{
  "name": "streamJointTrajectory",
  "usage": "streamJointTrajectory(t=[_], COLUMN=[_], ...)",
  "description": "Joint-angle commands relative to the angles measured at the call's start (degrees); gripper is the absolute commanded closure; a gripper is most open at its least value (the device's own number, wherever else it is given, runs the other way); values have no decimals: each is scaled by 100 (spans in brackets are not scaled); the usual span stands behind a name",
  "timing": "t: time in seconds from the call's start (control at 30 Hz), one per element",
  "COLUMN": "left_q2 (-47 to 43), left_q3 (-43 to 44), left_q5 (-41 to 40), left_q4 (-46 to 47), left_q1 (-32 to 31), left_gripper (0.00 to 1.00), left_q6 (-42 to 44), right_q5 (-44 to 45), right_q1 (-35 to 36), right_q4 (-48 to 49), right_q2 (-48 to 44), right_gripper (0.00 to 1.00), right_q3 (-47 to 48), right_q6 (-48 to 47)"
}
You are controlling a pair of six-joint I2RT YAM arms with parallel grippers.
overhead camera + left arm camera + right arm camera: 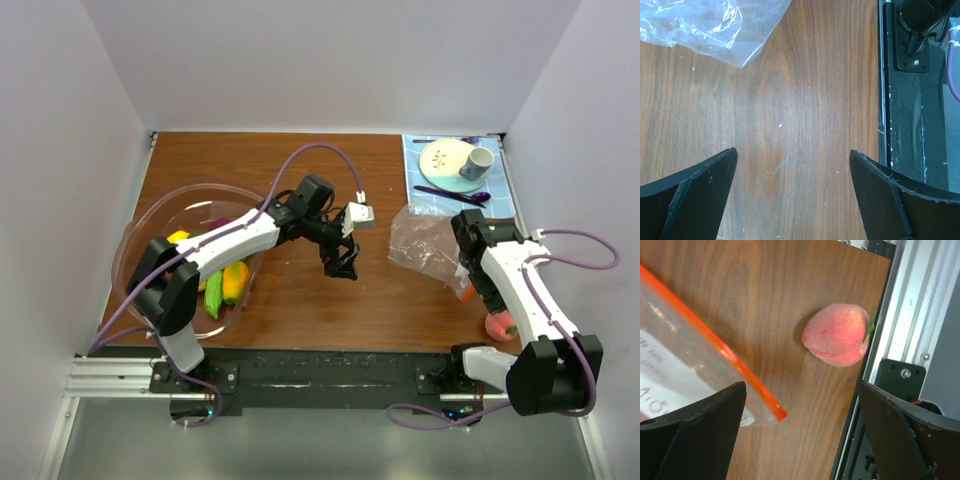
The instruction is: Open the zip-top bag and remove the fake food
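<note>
The zip-top bag [428, 245] lies crumpled on the table right of centre, and nothing shows inside it. Its orange-red zip strip [715, 346] and white label [660, 390] sit under my right gripper [802, 385], which hovers open with the strip's end between its fingers, touching nothing. A pink-red piece of fake food [837, 335] lies beside it near the front edge [497, 325]. More fake food, yellow [235, 282], green [213, 295] and purple [218, 222], rests in the clear bowl [140, 235]. My left gripper [342, 262] hangs open over bare wood [793, 151], with a bag corner [705, 25] beyond it.
A blue cloth [420, 195] at the back right carries a plate [445, 158], a grey cup [476, 163] and a purple spoon [450, 194]. The black base rail [330, 375] runs along the near edge. White walls enclose the table.
</note>
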Motion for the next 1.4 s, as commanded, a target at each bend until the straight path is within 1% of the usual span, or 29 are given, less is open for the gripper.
streamJointTrajectory(t=[0.0,0.07,0.13,0.17,0.23,0.3,0.33,0.37,0.4,0.47,0.5,0.57,0.63,0.67,0.7,0.83,1.0,1.23,1.33,1.37], left_q2=[-239,-212,-195,-212,-291,-370,-371,-371,-371,-362,-344,-353,-423,-458,-545,-748,-1055,-1513,-1592,-1618], left_q3=[67,155,304,340,331,261,261,270,304,357,375,454,481,489,489,463,481,-10,-125,-135], left_q5=[-40,-75,-154,-207,-374,-488,-532,-558,-620,-681,-725,-743,-796,-822,-883,-1024,-1016,-1095,-1165,-1191], left_q4=[-161,-292,-564,-652,-829,-864,-890,-908,-969,-1013,-1031,-1127,-1172,-1215,-1251,-1330,-1453,-1392,-1348,-1339], left_q1=[16,16,16,16,16,16,16,16,16,16,16,16,16,7,7,16,16,16,16,16], left_gripper=[0,0,0,0,0,0,0,0,0,0,0,0,0,0,0,0,0,0,0,0], left_q6=[160,195,300,336,441,476,503,503,520,538,538,521,529,538,573,740,793,986,1065,1074], right_q5=[162,301,609,689,760,734,681,620,576,417,443,540,584,610,610,628,681,751,760,751], right_q1=[-27,-27,-36,-183,-342,-501,-527,-545,-545,-537,-536,-536,-545,-545,-693,-773,-1335,-1688,-1732,-1732], right_q4=[-1281,-967,-1043,-1253,-1316,-1281,-1211,-1141,-1271,-1124,-1097,-1236,-1316,-1334,-1325,-1334,-1325,-1307,-1316,-1307], right_q2=[-99,-64,84,364,655,858,902,920,911,798,693,665,779,814,850,1077,1675,2168,2379,2423], right_gripper=[1,2,3,2,1,1,1,3,2,5,8,8,8,8,8,10,9,9,11,13], right_q3=[-161,-292,-407,-407,-258,-432,-564,-670,-601,-679,-784,-838,-820,-785,-776,-724,-522,-328,-241,-232], right_q6=[1160,1503,1933,2275,2305,2471,2533,2594,2691,2753,2797,3190,3342,3299,3263,3166,2842,2587,2481,2463])
